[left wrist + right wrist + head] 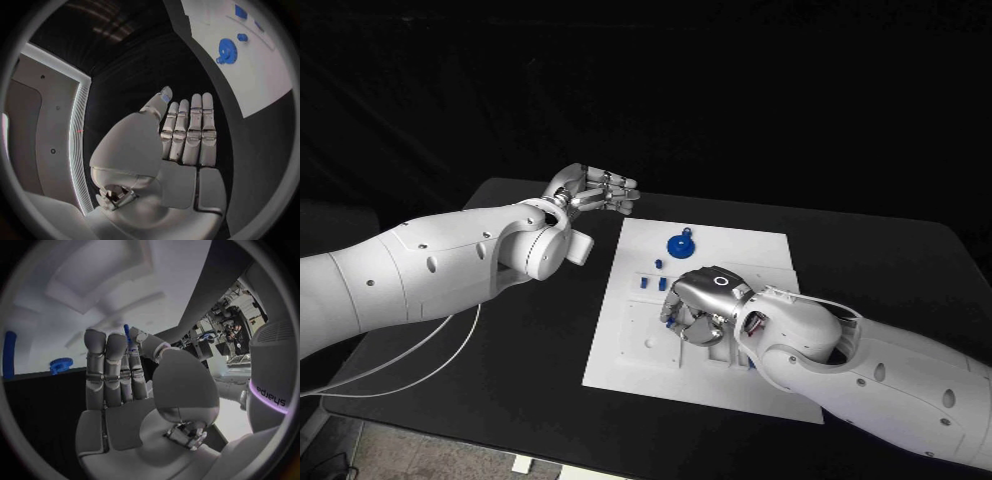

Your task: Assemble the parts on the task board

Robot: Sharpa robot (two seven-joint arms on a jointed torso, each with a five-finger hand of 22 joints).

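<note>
The white task board (635,368) lies in the middle of the black table. A blue gear (681,246) sits on its far part, with small blue parts (646,282) just nearer. My right hand (705,306) hovers low over the board's middle. In the right wrist view its thumb and a finger pinch a slim blue part (127,333), with the other fingers bent. My left hand (597,190) is raised beyond the board's far left corner, fingers straight and side by side, holding nothing. The left wrist view shows the gear (226,50) and the board (262,85) off to the side of my left hand (187,132).
The black table (516,330) has bare room left of the board and along its right side. A white cable (430,350) runs across the table's left part under my left arm. The right wrist view shows the blue gear (61,364) and a blue piece (9,359).
</note>
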